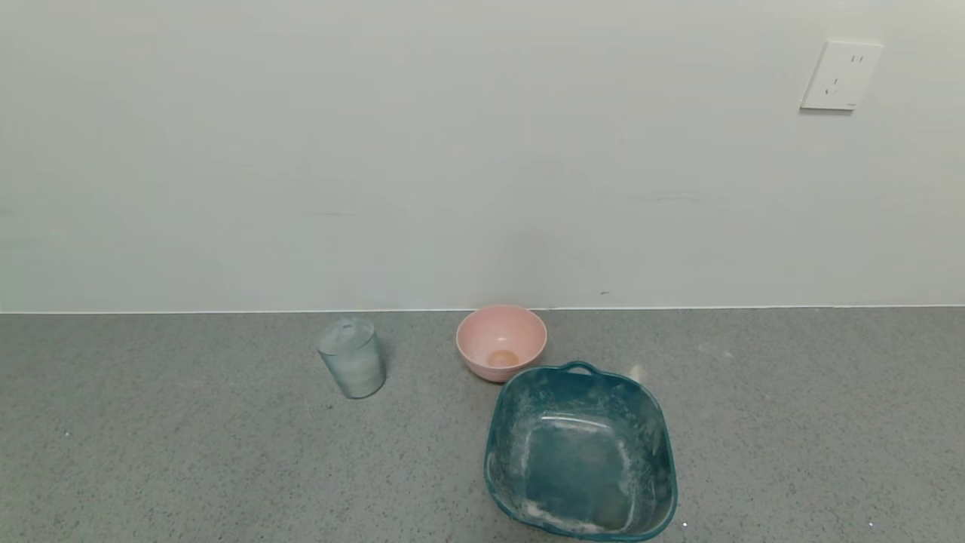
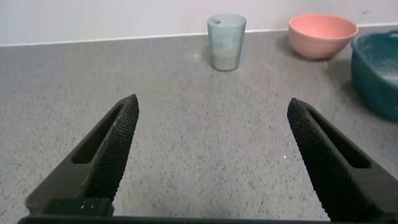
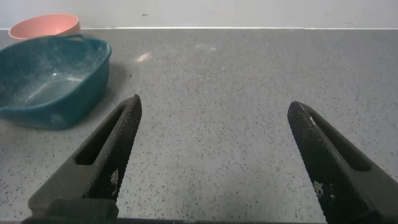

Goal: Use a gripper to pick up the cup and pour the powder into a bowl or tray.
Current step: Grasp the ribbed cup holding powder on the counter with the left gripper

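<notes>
Cup [image 1: 352, 366] stands upright on the grey countertop [image 1: 188, 467], near the back wall [image 1: 377, 151]; we see its ribbed glass hazed with white dust. In the left wrist view the cup [image 2: 226, 42] lies ahead of the left gripper [image 2: 211, 109], well apart from it and roughly in line with the gap between the fingers [image 2: 115, 149]. We find the left gripper's jaws spread wide, with nothing between them but bare countertop.

Beside the cup, toward our right, sits the pink bowl [image 1: 501, 342], also close to the wall, apart from the cup. Just in front of the bowl, nearly touching it, rests the teal tub [image 1: 580, 452], streaked inside with white residue.

The right gripper [image 3: 214, 109] hovers well above the countertop to the right of the tub [image 3: 53, 78], jaws likewise wide apart and empty. A white wall socket [image 1: 840, 75] is mounted at upper right.
</notes>
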Controlling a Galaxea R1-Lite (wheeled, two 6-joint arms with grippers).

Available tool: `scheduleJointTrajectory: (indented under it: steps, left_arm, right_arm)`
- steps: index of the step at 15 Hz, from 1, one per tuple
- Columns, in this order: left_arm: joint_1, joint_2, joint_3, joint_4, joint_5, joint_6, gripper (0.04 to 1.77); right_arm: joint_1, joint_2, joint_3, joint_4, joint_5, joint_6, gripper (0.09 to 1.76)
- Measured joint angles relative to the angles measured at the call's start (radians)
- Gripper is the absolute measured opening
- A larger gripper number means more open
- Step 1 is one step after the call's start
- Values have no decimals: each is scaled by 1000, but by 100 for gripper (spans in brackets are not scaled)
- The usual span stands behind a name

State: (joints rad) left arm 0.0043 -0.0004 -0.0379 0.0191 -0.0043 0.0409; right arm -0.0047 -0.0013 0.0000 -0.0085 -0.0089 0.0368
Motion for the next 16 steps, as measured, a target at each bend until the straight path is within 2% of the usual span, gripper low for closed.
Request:
scheduleJointTrajectory:
  steps: [4,7,13,16]
  left_arm:
    - [0,26,-95,15,3,-1,172]
    - [0,125,-178,19,5,1,172]
    - [-1,523,-404,10,-3,29,172]
    - [-1,745,-489,6,-36,73,172]
  right_arm:
    - [0,0,0,0,0,0,171]
    - [0,0,0,0,0,0,171]
    - [0,0,0,0,0,0,171]
    - [0,0,0,0,0,0,171]
